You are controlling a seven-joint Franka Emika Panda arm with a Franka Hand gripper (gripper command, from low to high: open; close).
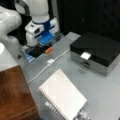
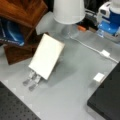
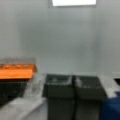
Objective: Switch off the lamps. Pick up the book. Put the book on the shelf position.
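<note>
Working the lamp step, I'd say: your gripper (image 3: 73,86), fingers (image 3: 58,87) pressed together, hangs beside the orange block (image 1: 48,50), and the white switch needs a square press; the book (image 1: 62,96) leans untouched on the rack (image 2: 31,80) by the wooden block (image 1: 15,95).

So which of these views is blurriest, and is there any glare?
The wrist view is softest: the tool fingers smear into dark blocks, with a blown-out white patch at its top. Both front views are mildly blurred; in a front view the book is nearly featureless white.
</note>
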